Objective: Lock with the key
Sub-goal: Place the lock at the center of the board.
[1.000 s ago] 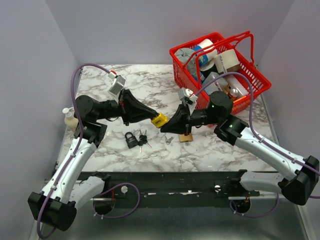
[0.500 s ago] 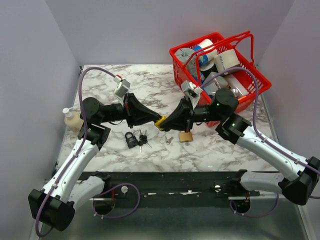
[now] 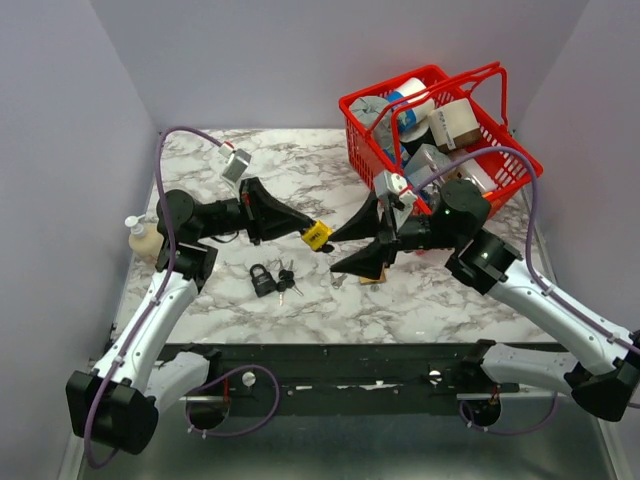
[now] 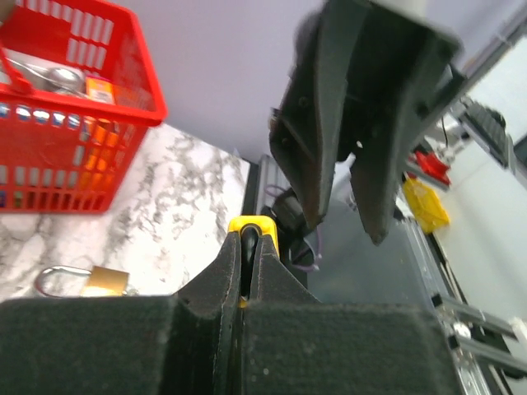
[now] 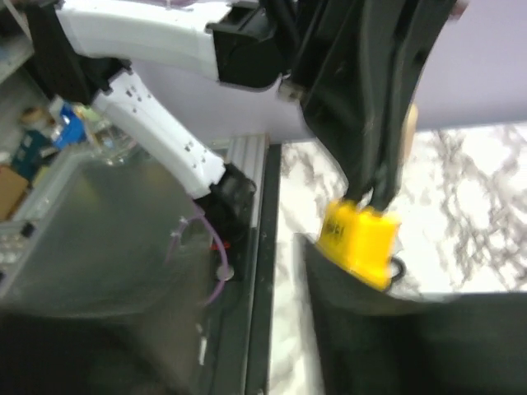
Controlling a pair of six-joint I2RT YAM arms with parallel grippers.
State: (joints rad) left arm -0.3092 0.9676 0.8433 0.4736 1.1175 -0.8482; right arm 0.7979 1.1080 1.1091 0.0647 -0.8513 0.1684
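Yellow lock (image 3: 317,236) is pinched at the tips of the left jaws, held above the worktop (image 3: 300,170). Two arms meet mid-worktop. The left reaches rightward with its forearm nearly level. The right reaches leftward, its jaws spread wide, tips just beside the lock. There are three locks: the yellow one, a black lock (image 3: 263,279) with keys (image 3: 286,278) lying nearer the bases than the left jaws, and a brass lock (image 3: 372,274) partly hidden under the right jaws. One basket (image 3: 362,148) stands behind the right jaws.
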